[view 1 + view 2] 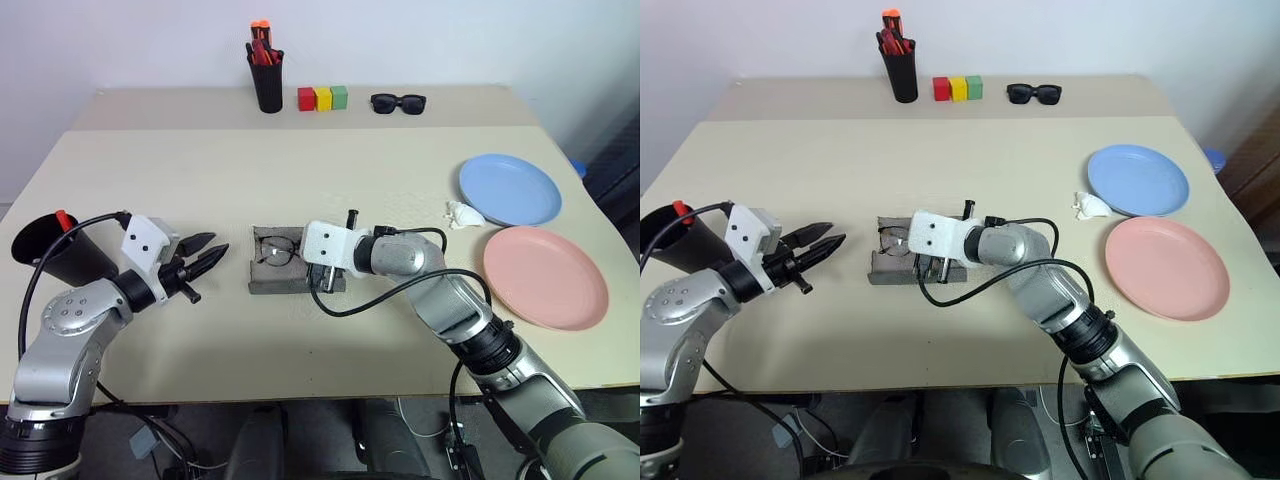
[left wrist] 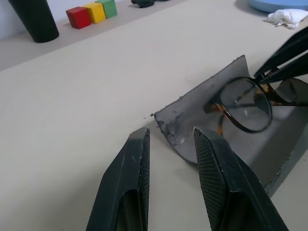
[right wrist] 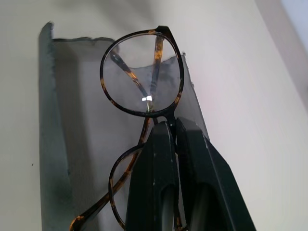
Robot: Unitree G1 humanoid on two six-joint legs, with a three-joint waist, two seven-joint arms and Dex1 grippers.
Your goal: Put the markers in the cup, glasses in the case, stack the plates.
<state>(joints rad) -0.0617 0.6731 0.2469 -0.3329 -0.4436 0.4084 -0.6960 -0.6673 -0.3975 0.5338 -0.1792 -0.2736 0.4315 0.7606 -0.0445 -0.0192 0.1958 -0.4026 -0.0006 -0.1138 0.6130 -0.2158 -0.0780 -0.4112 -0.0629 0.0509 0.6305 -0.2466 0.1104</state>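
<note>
A: What are the jaws of the right gripper (image 3: 166, 126) doing?

B: They are pressing together on the bridge of the glasses (image 3: 142, 72), pinching the thin frame. The glasses are hanging over the open case (image 1: 283, 283), one lens against its raised flap, the other lower beside the fingers. Whether the frame is touching the lining cannot be told.

A: And the left gripper (image 1: 206, 255)?

B: Its jaws are standing partly apart and gripping nothing. It is hovering just beside the case, on the robot's left of it, its fingers (image 2: 219, 168) pointing at the flap's edge without touching it.

A: Where are the other task things lying?

B: The cup (image 1: 55, 250) is standing at the table's left edge behind the left arm, a red marker tip (image 1: 63, 217) showing above its rim. The blue plate (image 1: 510, 188) and the pink plate (image 1: 545, 276) are lying side by side on the right, not stacked, the blue one farther from the robot.

A: What else is sitting around?

B: A crumpled white scrap (image 1: 463, 214) is lying just beside the blue plate. On the far table a pen holder (image 1: 267, 78) with orange-red pens, three coloured blocks (image 1: 322, 97) and sunglasses (image 1: 398, 102) are standing in a row, well apart from both grippers. The right gripper's cable is looping over the table in front of the case.
</note>
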